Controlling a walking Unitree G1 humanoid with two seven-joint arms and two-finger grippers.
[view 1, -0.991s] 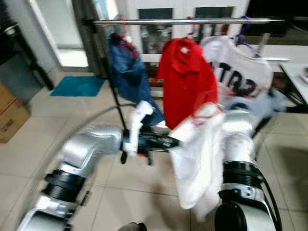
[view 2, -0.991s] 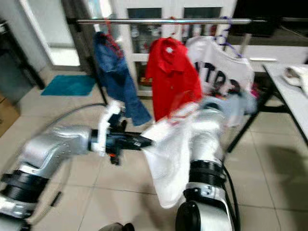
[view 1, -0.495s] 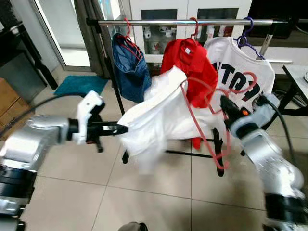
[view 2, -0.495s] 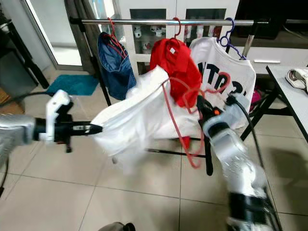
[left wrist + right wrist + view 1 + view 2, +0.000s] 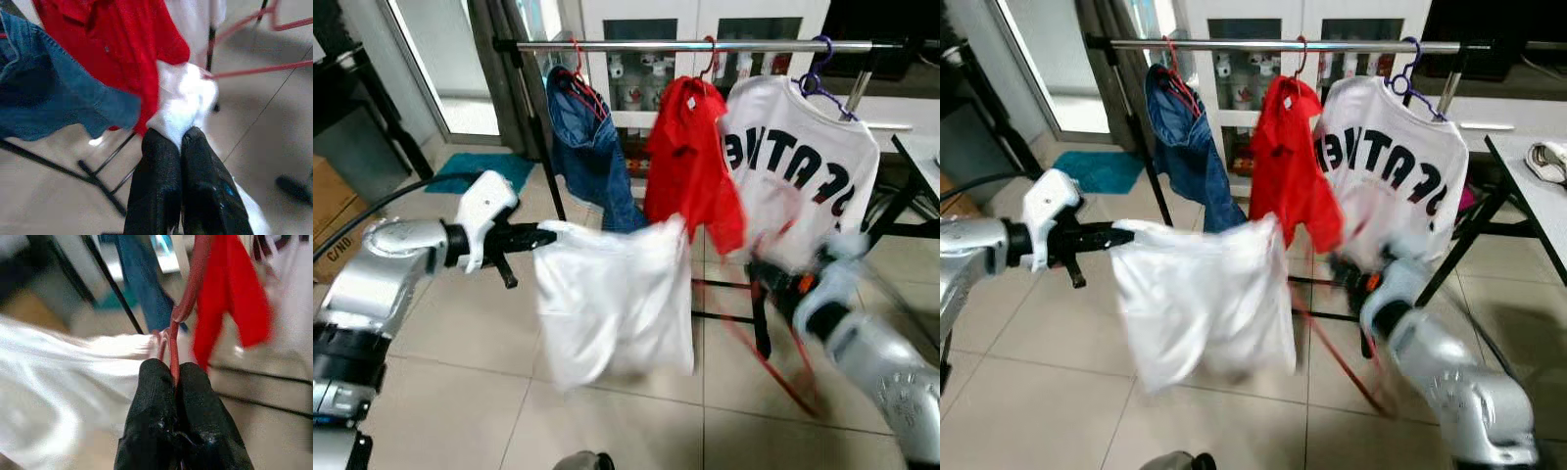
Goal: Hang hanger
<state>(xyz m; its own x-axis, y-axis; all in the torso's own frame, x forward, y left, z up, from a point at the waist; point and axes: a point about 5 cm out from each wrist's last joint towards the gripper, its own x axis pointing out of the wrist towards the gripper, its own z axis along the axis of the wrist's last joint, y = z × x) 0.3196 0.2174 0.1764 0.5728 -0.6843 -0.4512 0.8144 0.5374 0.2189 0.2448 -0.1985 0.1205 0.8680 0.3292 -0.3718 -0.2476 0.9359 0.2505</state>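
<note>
Left gripper (image 5: 177, 142) is clamped tight on a corner of the white cloth garment (image 5: 612, 299), held out at chest height before the chrome clothes rail (image 5: 705, 45). Blue denim garment (image 5: 592, 147), red shirt (image 5: 690, 157) and lettered white jersey (image 5: 803, 166) are hung there. Thin red wire hanger (image 5: 183, 308) is pinched between the closed fingers of the right gripper (image 5: 174, 369), low beside the white garment.

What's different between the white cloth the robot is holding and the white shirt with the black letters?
The white garment is plain; the lettered shirt bears black lettering. The garment hangs low, off the rail, pinched at one corner by the left end effector; the lettered shirt hangs from the rail on a purple hanger. The garment droops bunched and uneven; the lettered shirt hangs spread and square. Both are white clothing.
</note>
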